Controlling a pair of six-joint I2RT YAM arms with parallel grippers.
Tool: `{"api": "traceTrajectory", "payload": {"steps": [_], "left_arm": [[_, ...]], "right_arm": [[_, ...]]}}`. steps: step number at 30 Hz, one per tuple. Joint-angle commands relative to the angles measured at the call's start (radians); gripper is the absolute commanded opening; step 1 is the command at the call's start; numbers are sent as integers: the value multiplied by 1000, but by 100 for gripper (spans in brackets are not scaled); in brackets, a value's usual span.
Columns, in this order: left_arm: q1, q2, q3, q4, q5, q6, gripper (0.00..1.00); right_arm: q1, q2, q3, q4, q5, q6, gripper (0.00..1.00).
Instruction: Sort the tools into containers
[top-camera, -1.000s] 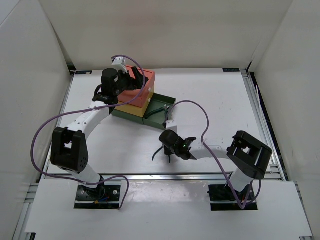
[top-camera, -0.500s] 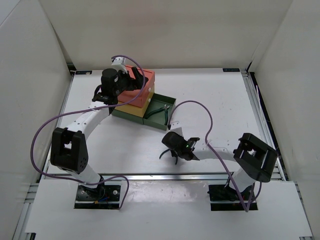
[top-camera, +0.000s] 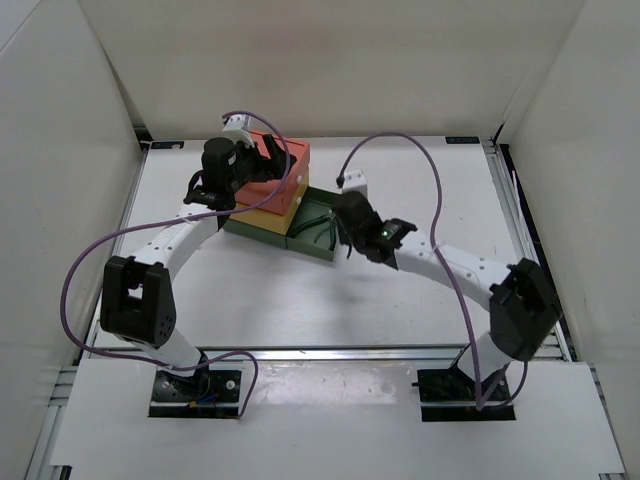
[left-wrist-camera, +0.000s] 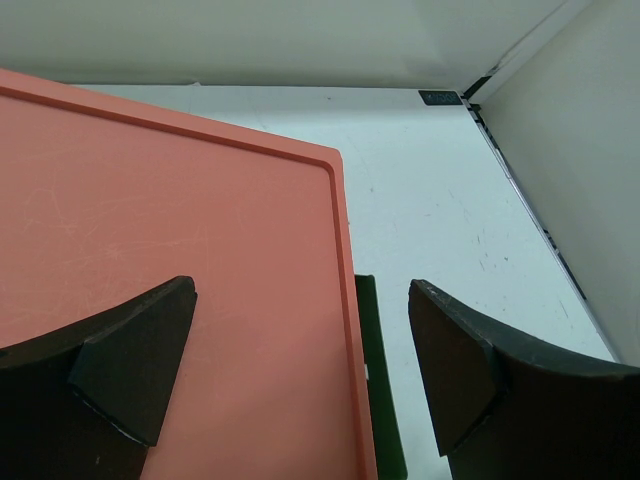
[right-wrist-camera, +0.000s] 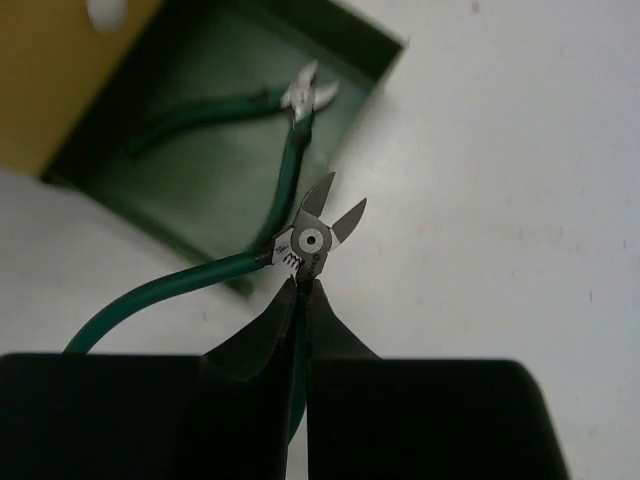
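Observation:
My right gripper is shut on one dark-green-handled pair of pliers, held above the near right edge of the open dark green drawer. A second pair of pliers lies inside that drawer. In the top view the right gripper is at the drawer. My left gripper is open, its jaws spread over the top of the salmon-red box; it also shows in the top view. The yellow drawer sits under the salmon-red one. Wrenches and screwdrivers are out of view.
The yellow drawer's front with its white knob shows at the upper left of the right wrist view. White walls enclose the table on three sides. The right arm's purple cable arcs above the table.
My right arm has carried the pliers from the near middle of the table up to the open green drawer. The left arm has not moved.

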Motion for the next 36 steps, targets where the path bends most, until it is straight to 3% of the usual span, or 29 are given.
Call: {"api": "traceTrajectory", "payload": {"steps": [1,7,9,10,12,13,16,19,23,24,27,36], "left_arm": [[2,12,-48,-172,-6,-10,99],[5,14,-41,-178,-12,-3,99],[3,16,-41,-178,-12,-3,99],[5,22,-41,-180,-12,-4,99],[2,22,-44,-172,-12,-6,99],[5,25,-41,-172,-9,-6,99],[3,31,-45,-172,-6,-7,99],[3,34,-44,-172,0,-10,99],[3,28,-44,-166,0,-13,99],[3,32,-42,-166,8,-12,99],[3,40,-42,-166,14,-16,99],[2,65,-42,-160,34,-27,99]], "right_arm": [[-83,96,144,94,-92,-99,0],[-154,283,342,138,-258,-118,0],[-157,338,385,119,-295,-121,7],[-157,351,410,113,-295,-122,26],[-160,361,411,131,-313,-118,40],[-169,363,402,145,-330,-121,52],[-188,288,325,211,-356,-102,66],[-206,186,246,260,-292,-96,67],[-279,145,136,224,-279,-32,54],[-295,148,114,223,-319,-9,48],[-338,170,43,245,-379,45,40],[-329,363,83,303,-640,94,37]]}}
